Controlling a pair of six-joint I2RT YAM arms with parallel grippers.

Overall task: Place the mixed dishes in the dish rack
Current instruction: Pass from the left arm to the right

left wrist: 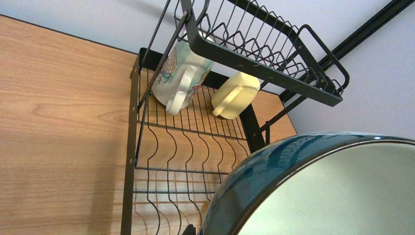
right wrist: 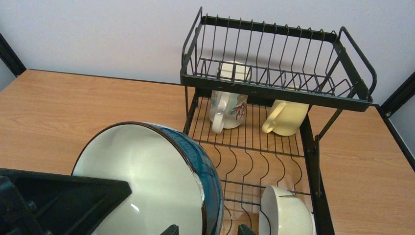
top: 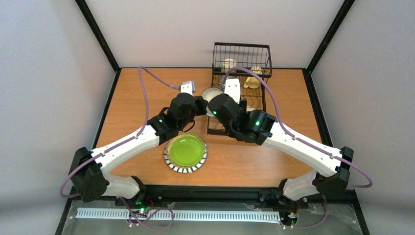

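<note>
The teal-banded bowl (top: 211, 94) is held tilted on its side above the left edge of the black wire dish rack (top: 241, 49). My left gripper (top: 202, 104) is shut on it, and one of its fingers (right wrist: 58, 200) lies inside the white interior. The bowl fills the lower right of the left wrist view (left wrist: 303, 161). My right gripper (right wrist: 209, 229) is open, with its fingertips on either side of the bowl's wall (right wrist: 147, 181). The lime-green plate (top: 186, 152) with the striped rim lies flat on the table in front of the arms.
On the rack base (right wrist: 254, 161), under the raised basket (right wrist: 274, 90), lie a white patterned mug (right wrist: 227, 110) and a cream mug (right wrist: 286, 117). A cream-white bowl (right wrist: 286, 213) stands on edge in the near right slots. Nothing sits in the basket.
</note>
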